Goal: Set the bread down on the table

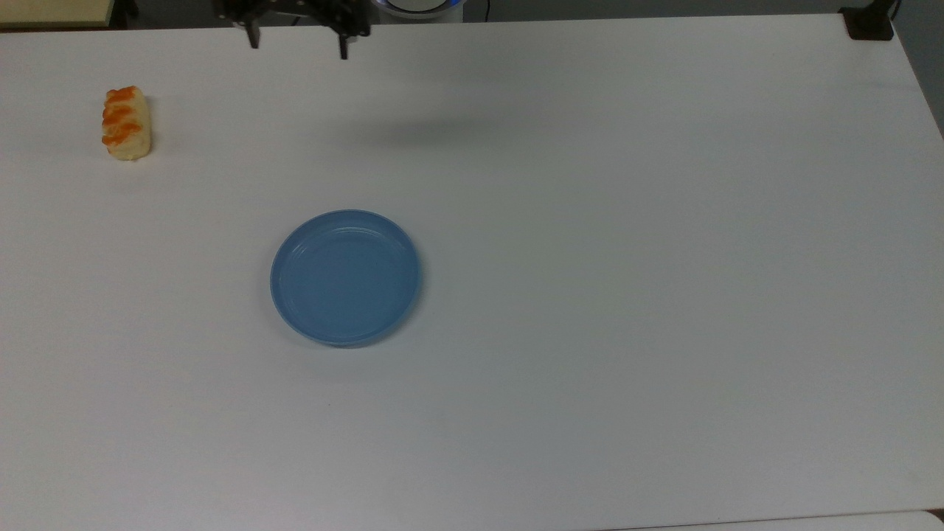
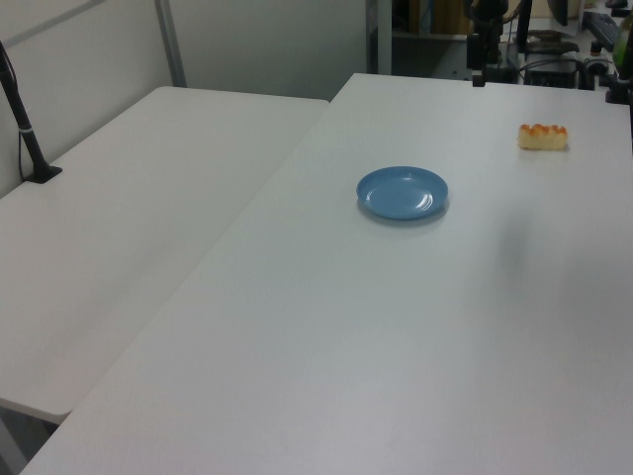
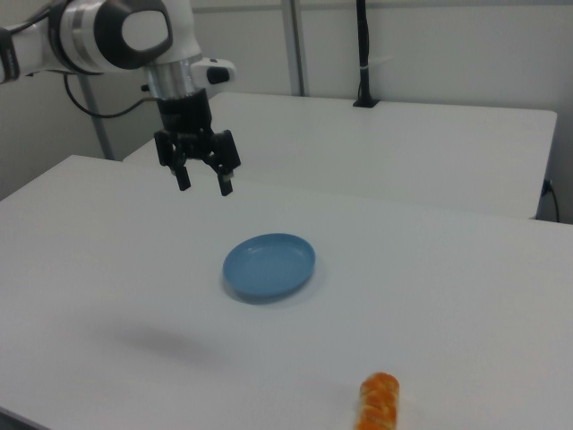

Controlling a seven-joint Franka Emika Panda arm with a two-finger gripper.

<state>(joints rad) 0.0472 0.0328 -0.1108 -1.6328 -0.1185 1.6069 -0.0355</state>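
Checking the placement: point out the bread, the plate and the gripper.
bread point(image 1: 127, 123): top view, middle of its striped top.
plate point(image 1: 346, 278): top view, bare centre.
gripper point(image 3: 203, 182): right view, midway between its open fingertips.

One loaf of bread point(image 1: 126, 123) lies at the far left in the top view. One blue plate point(image 1: 346, 277) sits left of the middle in the top view, with nothing on it. Two white tables show in the left view: the big table point(image 2: 415, 327) under the bread and plate, and a second table point(image 2: 129, 218) just beside it on the left view's left. One robot arm point(image 3: 98, 34) carries one gripper point(image 3: 204, 182) with two fingers, spread apart.
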